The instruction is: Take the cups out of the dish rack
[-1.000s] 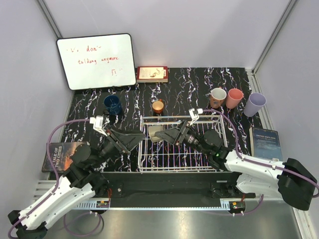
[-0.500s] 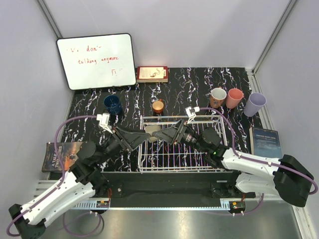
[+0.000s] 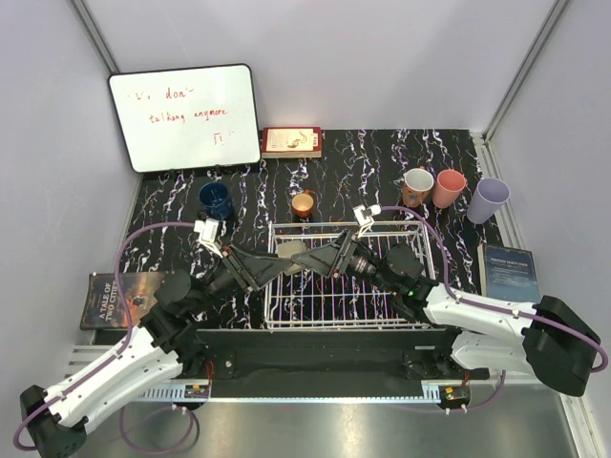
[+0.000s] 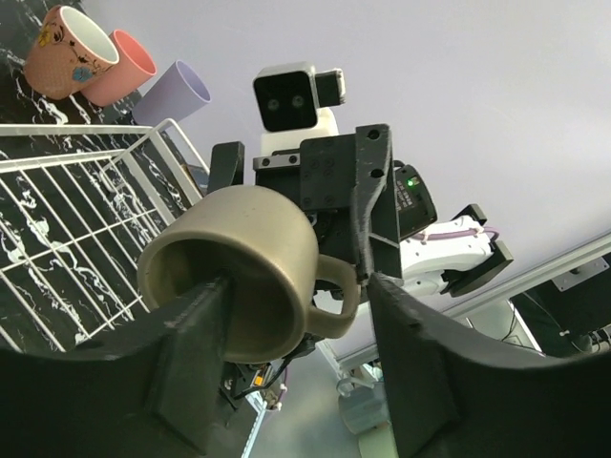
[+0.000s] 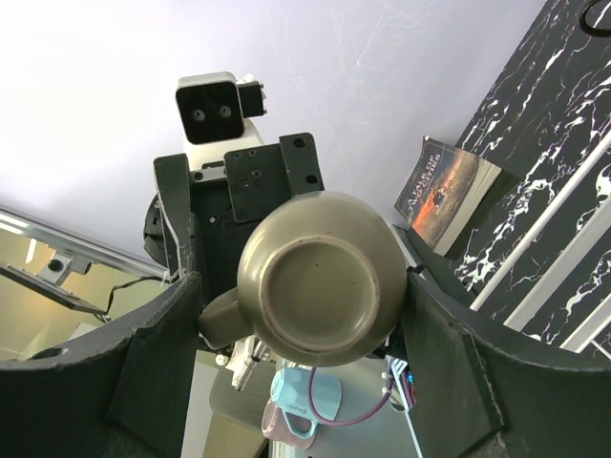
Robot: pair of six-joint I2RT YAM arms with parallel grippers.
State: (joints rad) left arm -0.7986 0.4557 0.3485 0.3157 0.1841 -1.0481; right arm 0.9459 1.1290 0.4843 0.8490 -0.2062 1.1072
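In the top view the beige mug [image 3: 292,250] is largely covered by the fingers of the left gripper [image 3: 284,261] and the right gripper [image 3: 305,260]. Whether the left fingers [image 4: 196,324] press its wall cannot be told. The dish rack [image 4: 76,125] is cut off by the left wrist picture's edge. The book [image 3: 115,296] is partly hidden by the left arm. The whiteboard [image 3: 186,114] writing is only partly legible.

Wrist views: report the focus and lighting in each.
Left wrist view: the beige mug is sharp and evenly lit, while the left fingers are dark shapes against the bright wall. Right wrist view: the mug's base is crisp, and the right fingers are near-black with little detail.
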